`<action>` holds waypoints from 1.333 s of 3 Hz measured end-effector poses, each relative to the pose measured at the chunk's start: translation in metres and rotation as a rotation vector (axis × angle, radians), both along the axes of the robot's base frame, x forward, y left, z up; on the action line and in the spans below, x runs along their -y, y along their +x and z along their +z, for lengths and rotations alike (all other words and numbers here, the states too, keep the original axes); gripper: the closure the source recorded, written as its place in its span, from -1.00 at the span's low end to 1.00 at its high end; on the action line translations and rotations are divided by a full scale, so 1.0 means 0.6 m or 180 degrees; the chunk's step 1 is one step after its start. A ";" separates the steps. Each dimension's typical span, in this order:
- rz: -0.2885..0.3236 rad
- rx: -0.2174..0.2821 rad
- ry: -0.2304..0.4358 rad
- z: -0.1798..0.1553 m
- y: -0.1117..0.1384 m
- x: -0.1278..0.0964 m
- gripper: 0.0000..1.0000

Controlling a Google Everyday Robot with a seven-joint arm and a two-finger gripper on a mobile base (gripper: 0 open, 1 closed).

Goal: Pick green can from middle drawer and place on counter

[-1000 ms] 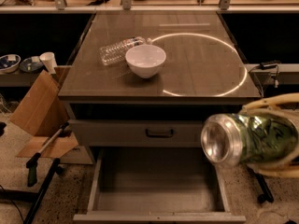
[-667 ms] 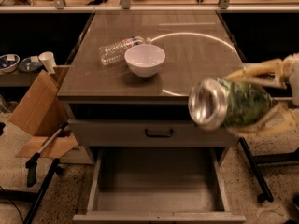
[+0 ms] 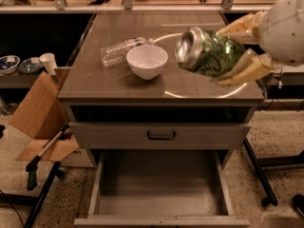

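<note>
The green can (image 3: 206, 52) lies on its side in the air, silver end facing left, over the right part of the counter (image 3: 109, 80). My gripper (image 3: 232, 49) reaches in from the upper right and is shut on the can, one pale finger above it and one below. Below the cabinet front, the middle drawer (image 3: 161, 198) stands pulled out with a bare grey floor and nothing in it.
A white bowl (image 3: 147, 61) and a clear plastic bottle (image 3: 119, 51) lying on its side sit left of centre on the counter. A closed drawer front with black handle (image 3: 161, 136) is above the open drawer. Cardboard (image 3: 40, 113) and a grabber tool (image 3: 42, 156) stand at the left.
The gripper has carried the green can up and to the left, from beside the drawer fronts at the right to above the counter's right side.
</note>
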State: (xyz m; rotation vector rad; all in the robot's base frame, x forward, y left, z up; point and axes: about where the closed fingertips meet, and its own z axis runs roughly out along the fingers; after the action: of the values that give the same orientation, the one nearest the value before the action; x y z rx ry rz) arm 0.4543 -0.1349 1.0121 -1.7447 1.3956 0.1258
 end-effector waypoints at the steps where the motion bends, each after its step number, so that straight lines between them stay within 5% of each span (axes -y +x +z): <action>1: -0.0286 -0.0155 -0.0062 0.003 0.072 0.017 1.00; 3: -0.0715 -0.0445 -0.0269 -0.029 0.182 0.095 1.00; 4: -0.0823 -0.0537 -0.0379 -0.064 0.206 0.116 1.00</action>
State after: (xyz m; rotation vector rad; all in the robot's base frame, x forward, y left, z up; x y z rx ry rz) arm 0.5777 -0.2046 0.9739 -1.6621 1.7710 0.0502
